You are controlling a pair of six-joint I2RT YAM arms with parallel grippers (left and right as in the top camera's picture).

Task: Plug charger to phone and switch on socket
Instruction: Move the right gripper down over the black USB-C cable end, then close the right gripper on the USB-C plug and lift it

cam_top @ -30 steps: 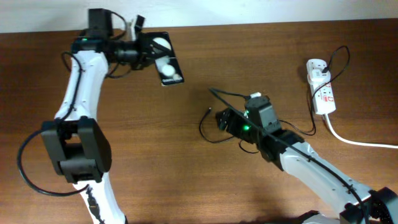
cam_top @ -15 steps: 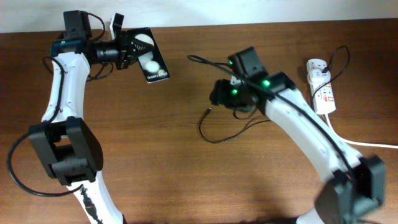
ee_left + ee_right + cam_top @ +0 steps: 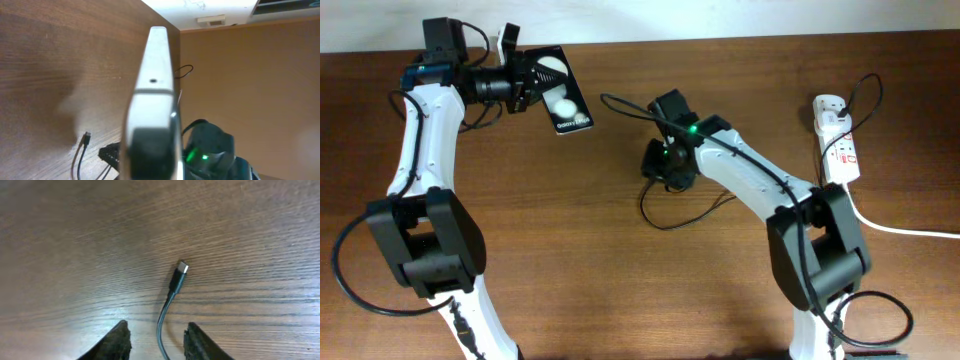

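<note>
Left fingers [image 3: 527,78] still pinch phone [image 3: 570,112]; right fingers [image 3: 119,341], spread, shifted left over charger [image 3: 176,281].

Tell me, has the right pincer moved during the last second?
Yes. In the overhead view the right pincer moved away from the white elongated power strip and upward in the picture.

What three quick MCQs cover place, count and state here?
1. The socket sits: A) far right of the overhead view B) far left C) centre.
2. White round spots on the phone: A) one B) two C) four.
3. The right claw, over the charger: A) open B) shut on it C) shut on the phone.
Answers: 1A, it lies at the right edge; 2B, two spots show; 3A, its fingers stand apart and the charger tip lies free ahead.
</note>
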